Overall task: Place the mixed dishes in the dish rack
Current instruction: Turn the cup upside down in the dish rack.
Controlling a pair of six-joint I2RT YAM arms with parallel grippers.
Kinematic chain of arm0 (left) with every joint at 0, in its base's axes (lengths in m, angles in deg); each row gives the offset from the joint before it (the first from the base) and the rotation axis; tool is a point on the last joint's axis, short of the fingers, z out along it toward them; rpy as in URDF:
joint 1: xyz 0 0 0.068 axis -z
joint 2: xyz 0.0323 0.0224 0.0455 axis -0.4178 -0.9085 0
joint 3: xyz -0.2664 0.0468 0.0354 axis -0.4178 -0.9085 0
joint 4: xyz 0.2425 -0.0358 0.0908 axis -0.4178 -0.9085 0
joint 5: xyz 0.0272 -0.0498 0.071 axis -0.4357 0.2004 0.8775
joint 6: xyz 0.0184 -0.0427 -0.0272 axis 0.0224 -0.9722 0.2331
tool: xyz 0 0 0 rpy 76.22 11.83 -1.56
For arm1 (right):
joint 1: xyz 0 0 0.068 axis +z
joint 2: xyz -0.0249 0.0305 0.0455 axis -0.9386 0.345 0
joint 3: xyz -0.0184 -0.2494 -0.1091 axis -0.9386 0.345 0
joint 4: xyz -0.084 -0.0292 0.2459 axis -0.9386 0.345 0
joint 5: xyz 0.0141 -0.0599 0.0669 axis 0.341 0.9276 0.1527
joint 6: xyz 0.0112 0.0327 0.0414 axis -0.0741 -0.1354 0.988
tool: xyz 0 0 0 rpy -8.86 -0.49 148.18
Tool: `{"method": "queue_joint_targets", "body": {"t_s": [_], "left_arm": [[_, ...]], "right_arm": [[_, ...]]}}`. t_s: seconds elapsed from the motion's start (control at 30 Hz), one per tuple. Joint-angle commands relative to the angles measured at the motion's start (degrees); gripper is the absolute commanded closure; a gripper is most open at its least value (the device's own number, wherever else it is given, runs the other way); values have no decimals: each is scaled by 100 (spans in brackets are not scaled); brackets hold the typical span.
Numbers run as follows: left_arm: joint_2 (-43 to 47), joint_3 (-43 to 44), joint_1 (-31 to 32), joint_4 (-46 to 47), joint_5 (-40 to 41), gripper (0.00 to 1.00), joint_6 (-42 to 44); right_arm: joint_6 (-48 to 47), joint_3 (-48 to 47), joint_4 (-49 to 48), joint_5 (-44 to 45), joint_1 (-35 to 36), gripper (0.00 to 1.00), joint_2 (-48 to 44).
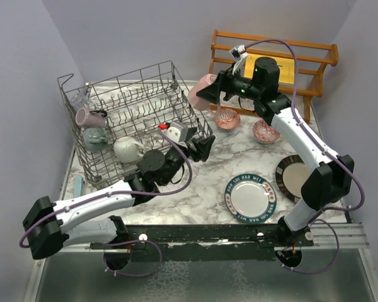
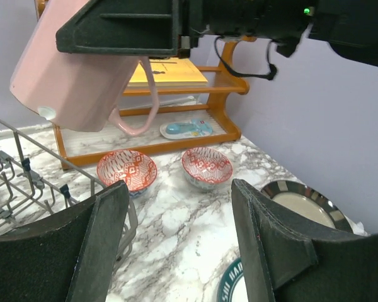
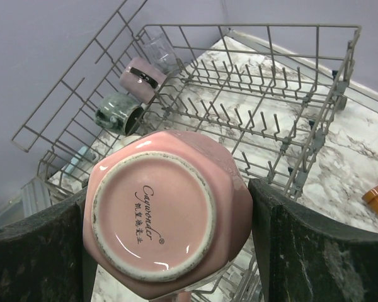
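Dish rack (image 1: pixel 145 100) holds mauve mug (image 1: pixel 88 116), grey mug (image 1: pixel 96 138), white mug (image 1: pixel 127 149); right pincer (image 1: pixel 211 94) grips pink mug (image 3: pixel 167 217), left pincer (image 2: pixel 179 242) gapes empty.

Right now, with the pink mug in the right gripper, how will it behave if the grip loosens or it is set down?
Likely stiff and breakable: the pink mug looks like glazed ceramic. Its glossy wall may slip, since the right gripper presses only two sides. Laid sideways it might roll until its handle stops it.
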Motion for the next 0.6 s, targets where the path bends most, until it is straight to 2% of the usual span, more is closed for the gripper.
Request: {"method": "queue_joint_targets", "body": {"t_s": [0.0, 0.13, 0.23, 0.27, 0.33, 0.43, 0.57], "left_arm": [[827, 392, 38, -1794, -669, 31, -33], [1281, 1566, 28, -3190, -1063, 24, 177], [1187, 2697, 30, -4202, -1011, 16, 262], [1112, 3071, 23, -4455, -986, 8, 272], [950, 3735, 28, -4947, -993, 4, 283], [822, 4297, 30, -5057, -1200, 1, 365], [803, 4534, 29, -4987, -1481, 1, 462]], "right_arm": [[-22, -652, -345, -568, 33, 99, 335], [-287, -1224, 37, -855, 203, 99, 799], [-674, -1753, 437, -846, 546, 99, 1164], [-802, -1924, 567, -828, 688, 99, 1283], [-1048, -2320, 833, -717, 975, 99, 1551], [-1395, -2827, 1110, -517, 1445, 99, 1932], [-1707, -3473, 1352, -180, 2135, 99, 2489]]}}
